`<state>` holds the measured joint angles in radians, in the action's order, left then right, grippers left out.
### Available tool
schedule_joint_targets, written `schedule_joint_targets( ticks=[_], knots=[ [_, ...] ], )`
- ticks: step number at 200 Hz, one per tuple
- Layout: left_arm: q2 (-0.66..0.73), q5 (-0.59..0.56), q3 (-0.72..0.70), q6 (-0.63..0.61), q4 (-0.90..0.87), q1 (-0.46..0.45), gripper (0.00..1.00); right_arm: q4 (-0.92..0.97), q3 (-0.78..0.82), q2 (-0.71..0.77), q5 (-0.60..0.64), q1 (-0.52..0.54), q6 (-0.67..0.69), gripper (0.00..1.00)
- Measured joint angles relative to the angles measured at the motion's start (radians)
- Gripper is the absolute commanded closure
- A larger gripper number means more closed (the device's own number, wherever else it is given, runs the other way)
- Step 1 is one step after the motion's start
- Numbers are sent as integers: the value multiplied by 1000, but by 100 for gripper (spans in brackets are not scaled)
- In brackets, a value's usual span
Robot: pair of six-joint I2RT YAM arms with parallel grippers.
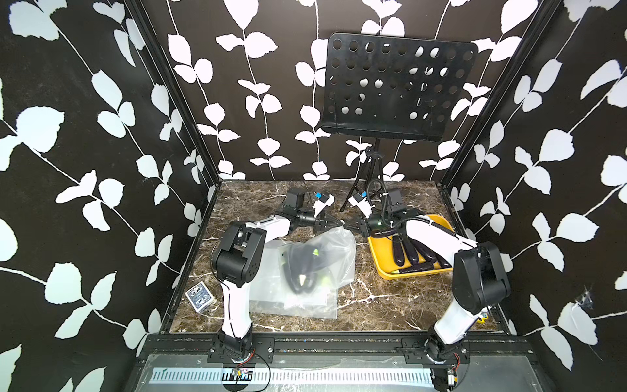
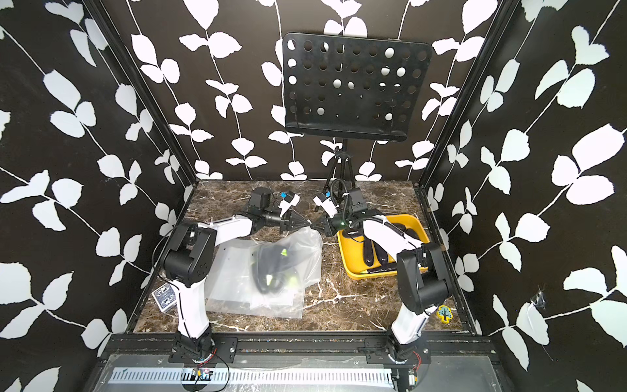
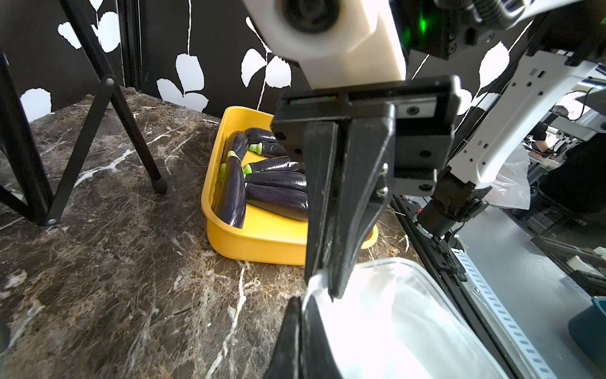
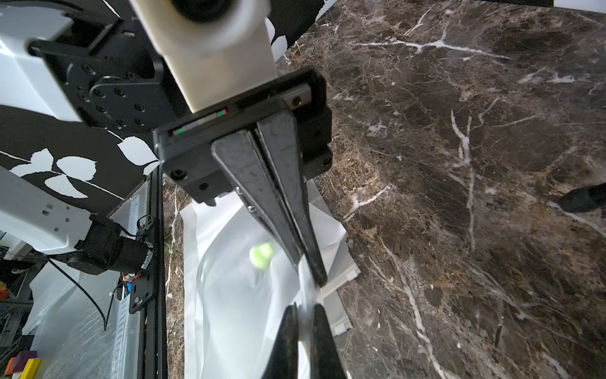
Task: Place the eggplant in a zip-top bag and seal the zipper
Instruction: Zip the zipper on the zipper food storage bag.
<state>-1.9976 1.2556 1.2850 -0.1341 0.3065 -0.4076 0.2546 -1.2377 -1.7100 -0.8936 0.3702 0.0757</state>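
Nearest, the bag (image 1: 315, 261) lies slumped on a stack of spare bags (image 1: 271, 292), with an eggplant (image 1: 303, 271) showing dark through the film, its long axis roughly near-to-far. At the bag's lifted far edge the left gripper (image 1: 338, 225) and right gripper (image 1: 346, 226) meet tip to tip, each pinching that mouth edge. Judging by this, any sealing stroke runs crosswise along that edge, both arms equally near; tray (image 1: 380, 253) beyond, to the right.

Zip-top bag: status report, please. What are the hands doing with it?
Left hand and right hand shut on bag, top edge, tips nearly meeting. Eggplant inside. Yellow tray alongside, not blocking.
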Motion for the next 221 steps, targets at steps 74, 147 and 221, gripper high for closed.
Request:
schedule_joint_targets(
  ticks=[74,147,221],
  knots=[
    [0,-23,-5,61,82,25,100,-2,42,32,8,-6,-24,97],
    [5,-90,-6,65,105,62,100,-5,50,44,32,4,-95,97],
    [34,-139,-5,46,97,81,100,50,59,117,105,33,-114,97]
  ],
)
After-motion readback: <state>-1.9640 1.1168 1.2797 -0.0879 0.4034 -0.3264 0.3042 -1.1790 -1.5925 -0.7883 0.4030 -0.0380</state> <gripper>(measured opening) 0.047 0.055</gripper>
